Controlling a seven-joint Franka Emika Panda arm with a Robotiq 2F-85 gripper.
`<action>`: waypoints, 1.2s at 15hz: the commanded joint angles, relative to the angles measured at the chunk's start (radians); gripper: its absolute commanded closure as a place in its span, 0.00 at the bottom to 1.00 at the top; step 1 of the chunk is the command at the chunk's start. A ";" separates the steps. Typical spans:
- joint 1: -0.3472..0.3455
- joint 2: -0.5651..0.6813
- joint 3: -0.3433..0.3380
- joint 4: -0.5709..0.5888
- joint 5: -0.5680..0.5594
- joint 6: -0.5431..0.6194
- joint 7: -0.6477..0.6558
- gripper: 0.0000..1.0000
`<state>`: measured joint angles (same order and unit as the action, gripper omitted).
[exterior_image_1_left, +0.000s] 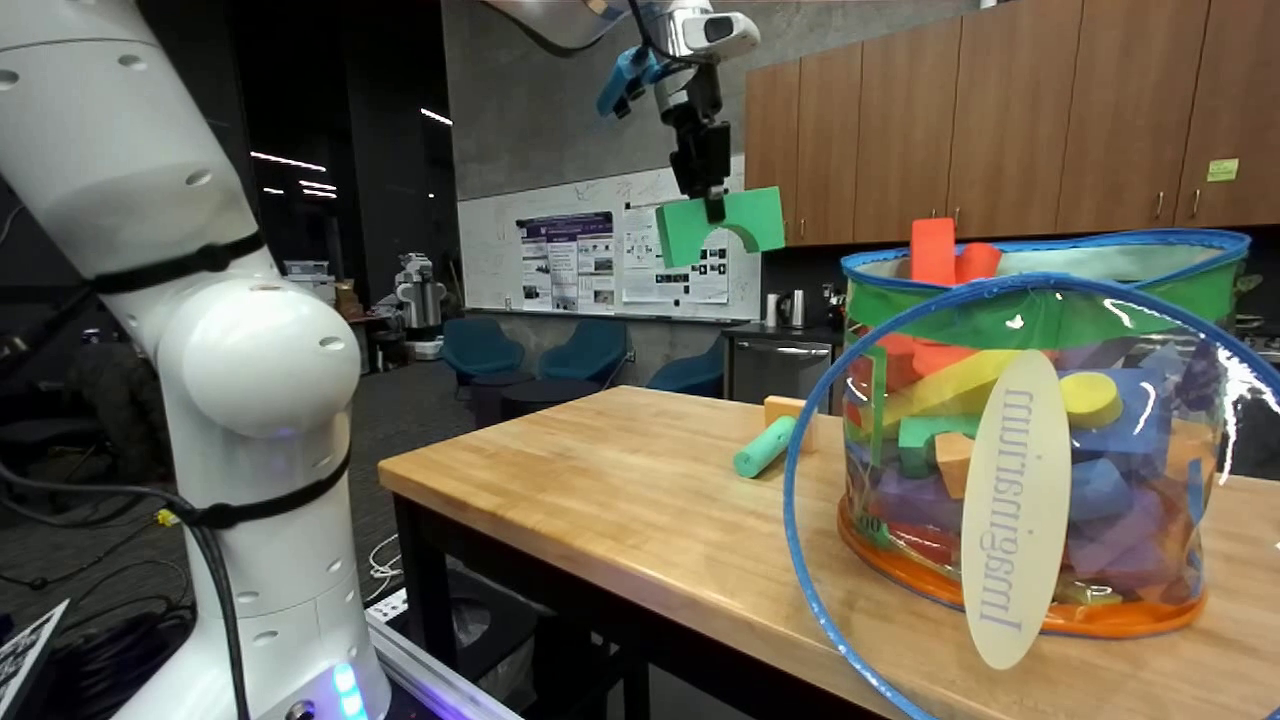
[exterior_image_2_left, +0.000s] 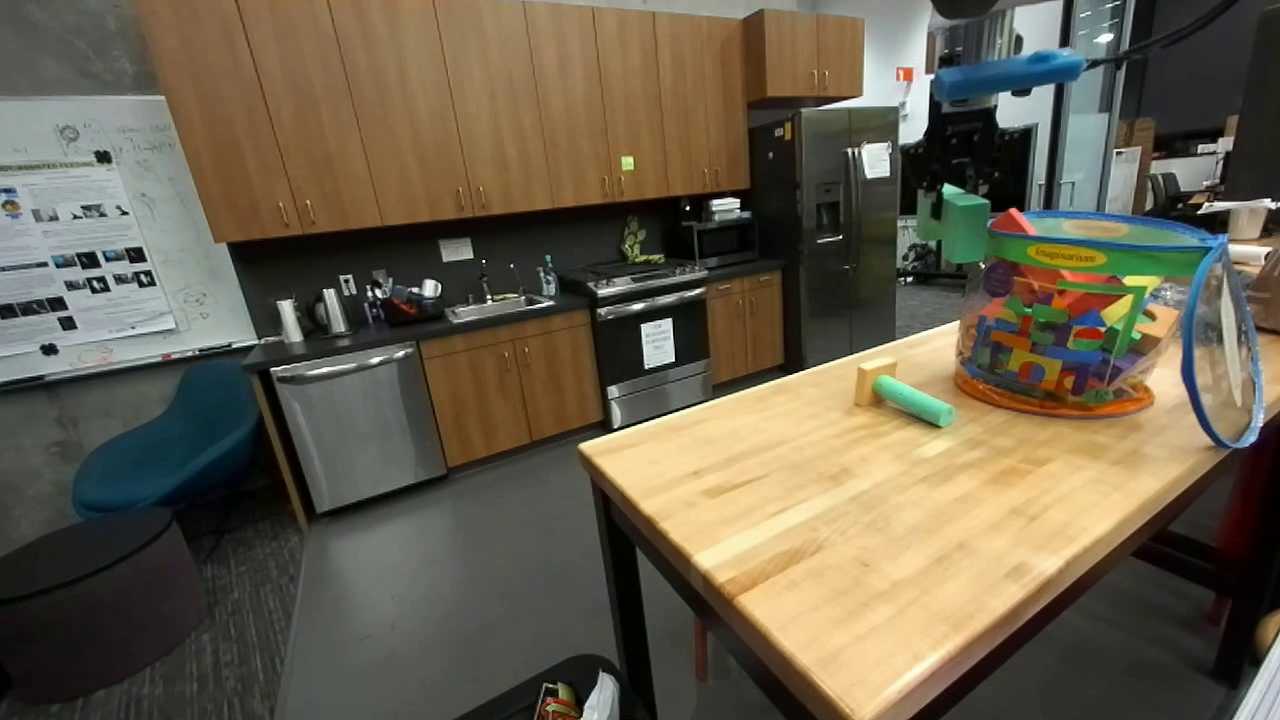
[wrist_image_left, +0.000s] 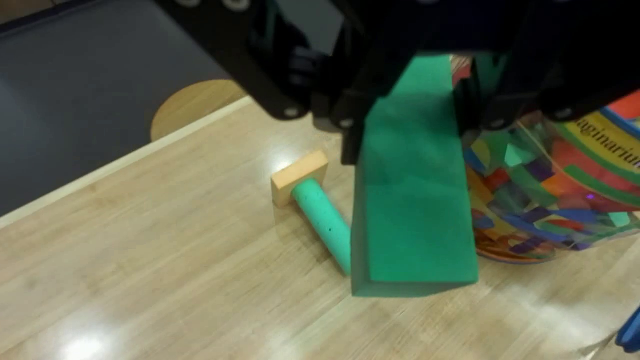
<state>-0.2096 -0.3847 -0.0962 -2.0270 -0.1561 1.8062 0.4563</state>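
My gripper is shut on a green arch-shaped block, high above the table. One finger presses each side of the block in the wrist view, where the block points down the picture and covers part of the table. Below it, a green cylinder lies against a small light-orange block; both also show in the exterior views. Beside the held block stands a clear round bag full of coloured foam blocks, its top open. A red block sticks up past the bag's rim.
The bag's clear lid with its blue rim hangs down in front of it, bearing an oval label. Bag and loose blocks rest on a wooden table with a straight edge. Behind are cabinets, a stove and a fridge.
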 joint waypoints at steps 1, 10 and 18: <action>-0.038 0.057 -0.042 0.115 -0.022 -0.011 -0.049 0.84; -0.099 0.170 -0.188 0.300 0.031 -0.012 -0.127 0.84; -0.157 0.327 -0.293 0.440 0.060 -0.001 -0.153 0.84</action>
<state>-0.3400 -0.1392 -0.3596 -1.6652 -0.1373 1.8070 0.3380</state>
